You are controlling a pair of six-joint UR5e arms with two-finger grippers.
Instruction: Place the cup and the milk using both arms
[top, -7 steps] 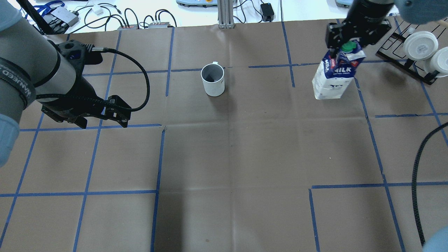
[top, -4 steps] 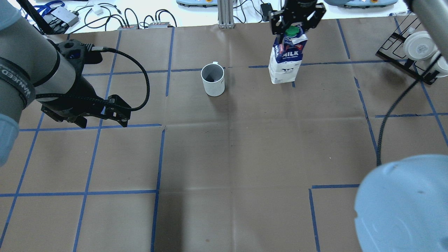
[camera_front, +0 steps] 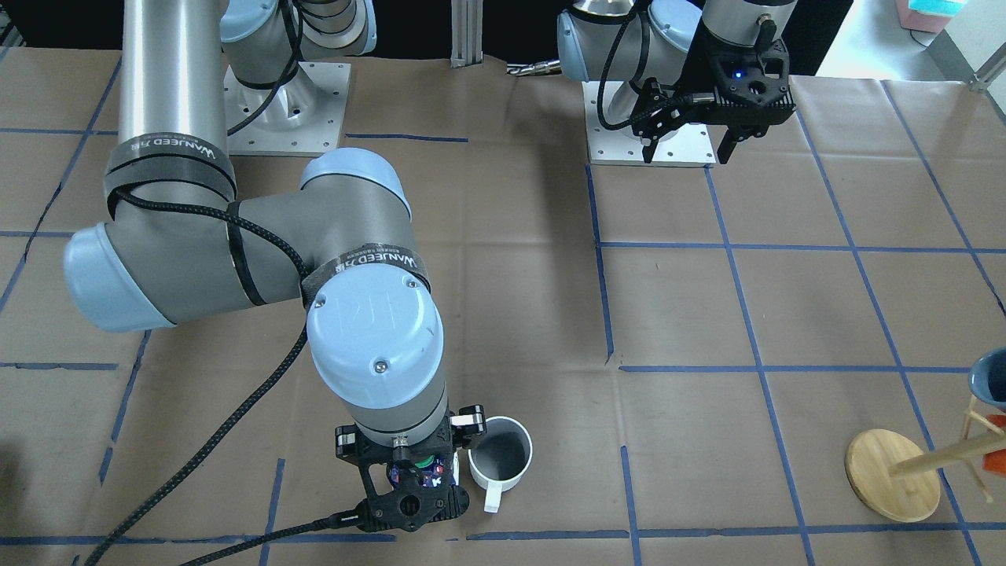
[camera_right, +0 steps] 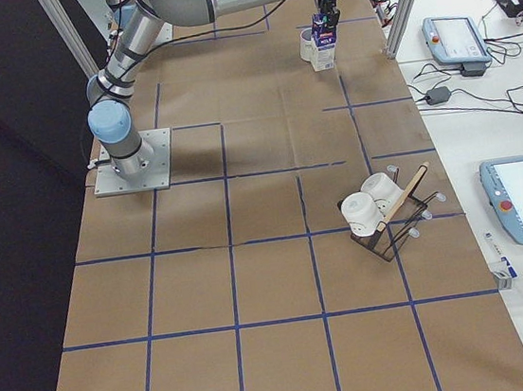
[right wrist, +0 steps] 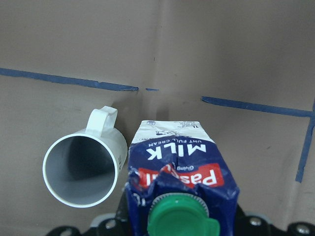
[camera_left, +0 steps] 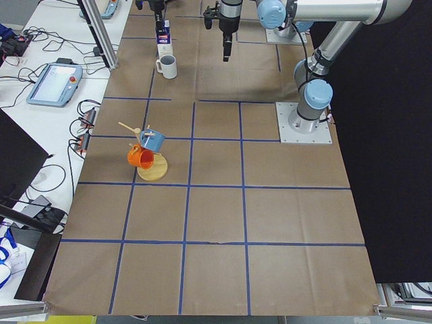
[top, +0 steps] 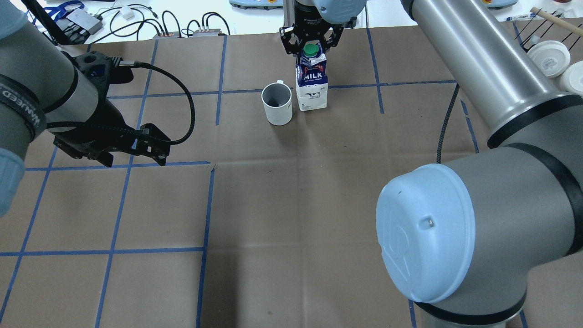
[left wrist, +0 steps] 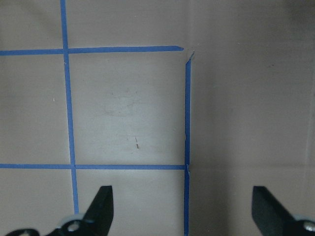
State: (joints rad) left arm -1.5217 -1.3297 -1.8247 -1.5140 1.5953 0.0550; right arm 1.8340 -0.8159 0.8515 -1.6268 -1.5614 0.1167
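Observation:
The white cup (top: 277,104) stands upright on the brown paper and is empty, as the right wrist view (right wrist: 83,169) shows. The blue and white milk (top: 312,86) with its green cap (right wrist: 179,216) stands upright close beside the cup, on its right in the overhead view. My right gripper (top: 311,43) is shut on the milk's top; whether the carton's base touches the table I cannot tell. In the front view this gripper (camera_front: 413,479) hides most of the milk next to the cup (camera_front: 501,460). My left gripper (top: 133,158) is open and empty, far left of the cup, over bare paper (left wrist: 182,216).
A black wire rack with white cups (top: 551,59) is at the far right. A wooden mug tree (camera_front: 892,475) with a blue and an orange mug (camera_left: 150,158) stands off to the left side. My right arm's elbow (top: 428,237) stretches over the right half.
My right arm has carried the milk leftward from the table's right side to right beside the cup. The left arm and the cup have not moved.

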